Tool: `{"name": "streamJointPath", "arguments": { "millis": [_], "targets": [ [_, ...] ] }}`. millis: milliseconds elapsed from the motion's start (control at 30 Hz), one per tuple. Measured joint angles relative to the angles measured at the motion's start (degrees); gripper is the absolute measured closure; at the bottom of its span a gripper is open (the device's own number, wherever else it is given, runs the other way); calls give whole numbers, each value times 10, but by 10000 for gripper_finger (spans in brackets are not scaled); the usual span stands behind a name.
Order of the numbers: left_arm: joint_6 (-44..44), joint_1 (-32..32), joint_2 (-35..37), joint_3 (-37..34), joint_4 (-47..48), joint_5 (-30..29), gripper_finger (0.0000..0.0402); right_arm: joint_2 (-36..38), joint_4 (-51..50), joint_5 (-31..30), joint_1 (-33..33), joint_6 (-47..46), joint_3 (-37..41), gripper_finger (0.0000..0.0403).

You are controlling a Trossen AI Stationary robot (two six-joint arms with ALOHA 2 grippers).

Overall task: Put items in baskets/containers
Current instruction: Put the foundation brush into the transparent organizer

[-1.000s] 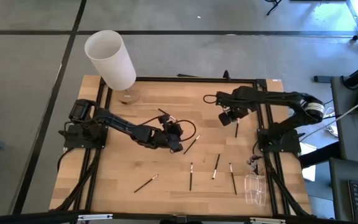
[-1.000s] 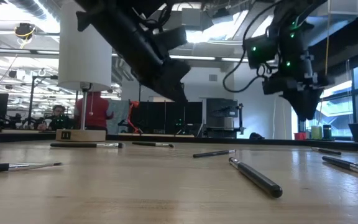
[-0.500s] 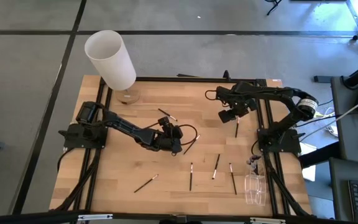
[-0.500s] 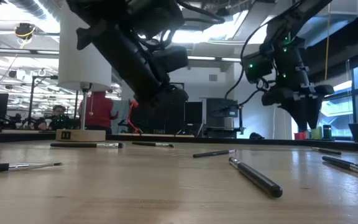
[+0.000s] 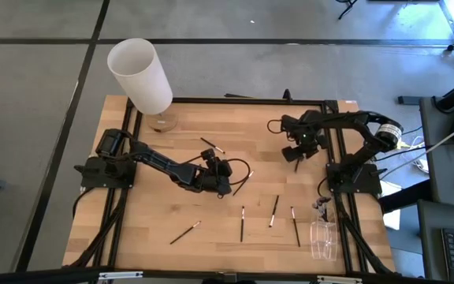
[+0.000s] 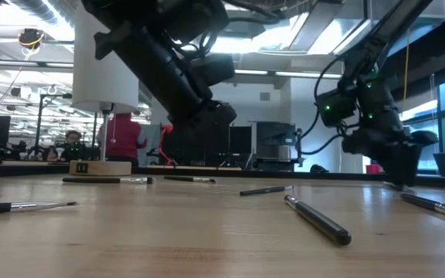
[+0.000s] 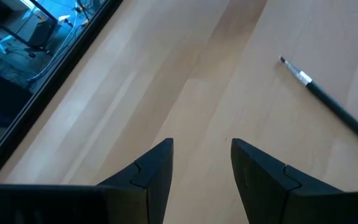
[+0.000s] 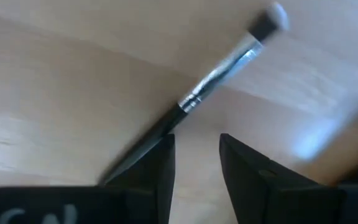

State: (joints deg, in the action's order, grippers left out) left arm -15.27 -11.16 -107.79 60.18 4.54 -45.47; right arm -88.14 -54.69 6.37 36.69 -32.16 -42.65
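Right gripper (image 5: 296, 158) shifted right, jaws apart, empty; brush (image 8: 219, 78) lies diagonal beside them.

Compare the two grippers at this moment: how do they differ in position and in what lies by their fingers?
The left gripper hangs over mid-table; the right gripper works near the table's right rail. A brush lies right against the right gripper's fingers; the left gripper's nearest brush lies clear of its fingers. Both stand open, empty.

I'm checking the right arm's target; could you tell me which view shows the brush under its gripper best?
The right wrist view: the brush fills it, tip to handle, beside the open right gripper. The high view hides most of it under the gripper; the low view hides it.
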Motion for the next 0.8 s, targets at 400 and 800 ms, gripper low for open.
{"name": "streamJointPath", "arguments": {
  "millis": [400, 800],
  "targets": [
    [10, 0, 0, 0, -5, 1, 244, 0, 37, 35, 29, 18, 0, 278],
    [10, 0, 0, 0, -5, 1, 245, 0, 30, 29, 30, -21, -38, 278]
  ]
}}
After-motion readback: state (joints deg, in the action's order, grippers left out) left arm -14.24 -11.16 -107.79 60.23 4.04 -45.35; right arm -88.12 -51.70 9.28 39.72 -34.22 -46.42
